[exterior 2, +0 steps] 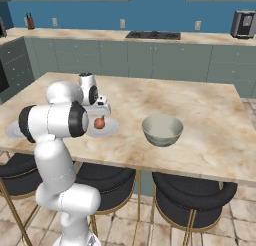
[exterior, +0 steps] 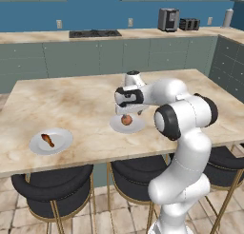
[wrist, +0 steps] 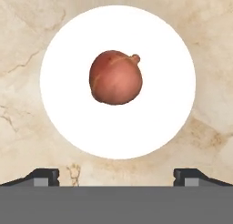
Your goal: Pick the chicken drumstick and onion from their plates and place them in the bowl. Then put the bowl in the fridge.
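Observation:
The orange-brown onion (wrist: 115, 77) lies on a round white plate (wrist: 68, 114) directly under my hand. My gripper (wrist: 116, 176) is open, its two fingertips (wrist: 45, 175) wide apart and above the plate, touching nothing. From the base, the onion (exterior: 126, 120) (exterior 2: 99, 123) sits on its plate (exterior: 138, 127) (exterior 2: 111, 127) just below the hand. The chicken drumstick (exterior: 47, 140) rests on the second plate (exterior: 62, 143) near the table's left front. The cream bowl (exterior 2: 162, 129) stands to the right of the onion plate. The fridge is out of view.
Everything stands on a marble island table (exterior: 76, 100) with black stools (exterior: 52, 188) along its near edge. A back counter (exterior: 38, 36) carries a cooktop (exterior: 95, 33) and a coffee machine (exterior: 167, 19).

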